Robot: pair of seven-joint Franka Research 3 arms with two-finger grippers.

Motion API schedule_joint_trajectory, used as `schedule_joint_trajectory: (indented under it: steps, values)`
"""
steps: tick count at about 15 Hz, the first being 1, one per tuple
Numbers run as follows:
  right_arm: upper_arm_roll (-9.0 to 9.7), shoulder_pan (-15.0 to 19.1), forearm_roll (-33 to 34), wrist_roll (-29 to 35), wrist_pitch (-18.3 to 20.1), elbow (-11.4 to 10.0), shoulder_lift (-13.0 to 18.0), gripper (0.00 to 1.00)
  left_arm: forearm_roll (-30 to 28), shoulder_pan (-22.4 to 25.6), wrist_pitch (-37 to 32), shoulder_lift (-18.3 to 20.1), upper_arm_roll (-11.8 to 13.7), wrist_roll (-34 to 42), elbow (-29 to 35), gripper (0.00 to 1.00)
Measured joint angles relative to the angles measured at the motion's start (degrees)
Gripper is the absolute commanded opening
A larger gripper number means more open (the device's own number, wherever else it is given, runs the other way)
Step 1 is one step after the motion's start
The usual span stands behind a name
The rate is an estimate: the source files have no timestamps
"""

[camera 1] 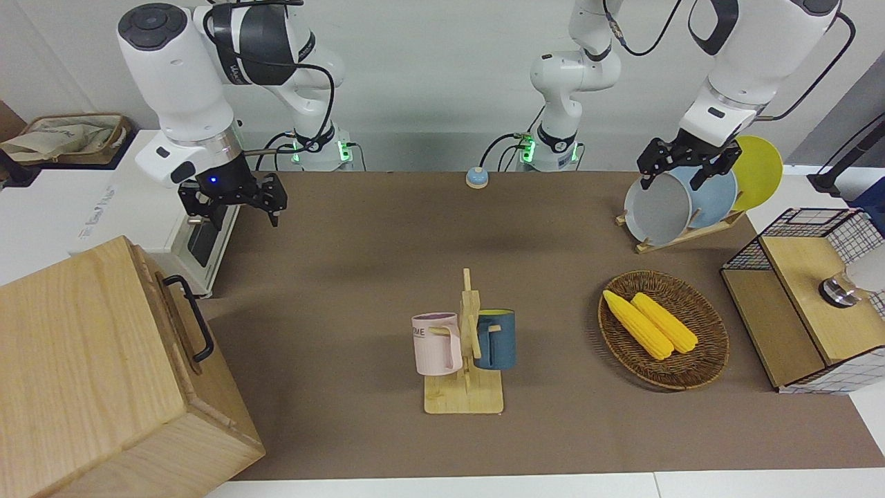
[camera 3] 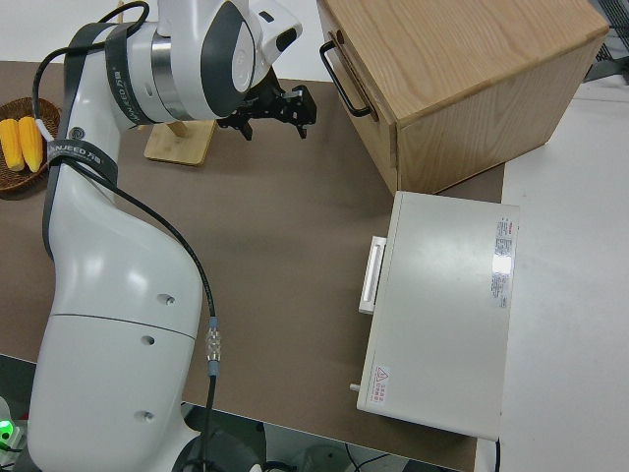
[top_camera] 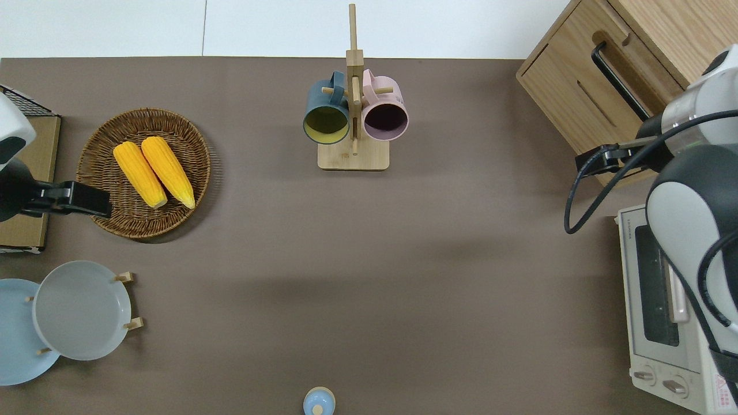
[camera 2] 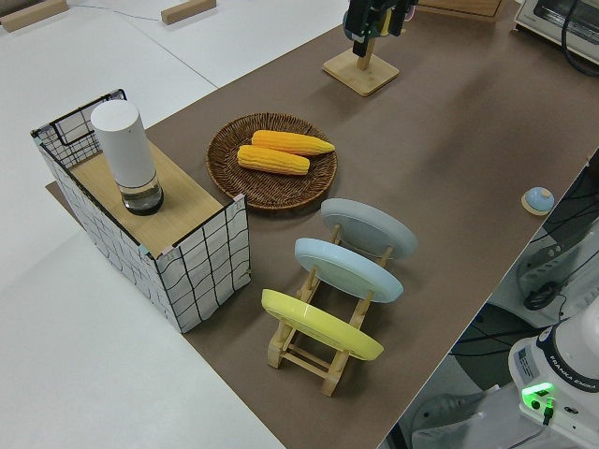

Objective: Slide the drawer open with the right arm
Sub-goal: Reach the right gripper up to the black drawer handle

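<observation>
Across the table, we see the right gripper (camera 1: 234, 198) spread, clear of the shut drawer (camera 1: 181, 319). From overhead, we judge the approach step: next, close on the handle (top_camera: 620, 80). Left arm parked.

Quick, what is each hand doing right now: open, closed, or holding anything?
Right hand: open, holding nothing, not yet on the drawer handle.
Left hand: parked, open, holding nothing.
</observation>
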State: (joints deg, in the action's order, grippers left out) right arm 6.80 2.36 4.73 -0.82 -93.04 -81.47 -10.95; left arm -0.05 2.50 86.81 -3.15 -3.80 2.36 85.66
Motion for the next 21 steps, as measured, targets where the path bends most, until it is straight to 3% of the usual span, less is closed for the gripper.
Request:
schedule_joint_trajectory:
  steps: [4,11,17,21]
  values:
    - [0.37,-0.8,6.7,0.3,0.5,0.0,0.0,0.983,0.0,0.0,0.0,0.0,0.0,0.0,0.0,0.99]
    - [0.95,-7.9,20.4,6.9,1.7,-0.1,-0.2,0.983,0.0,0.0,0.0,0.0,0.0,0.0,0.0,0.99]
    - [1.04,-12.8,30.9,10.7,1.9,-0.6,-2.7,0.985,0.0,0.0,0.0,0.0,0.0,0.0,0.0,0.99]
    - [1.15,-15.6,41.6,11.7,1.9,-2.2,-4.6,0.985,0.0,0.0,0.0,0.0,0.0,0.0,0.0,0.99]
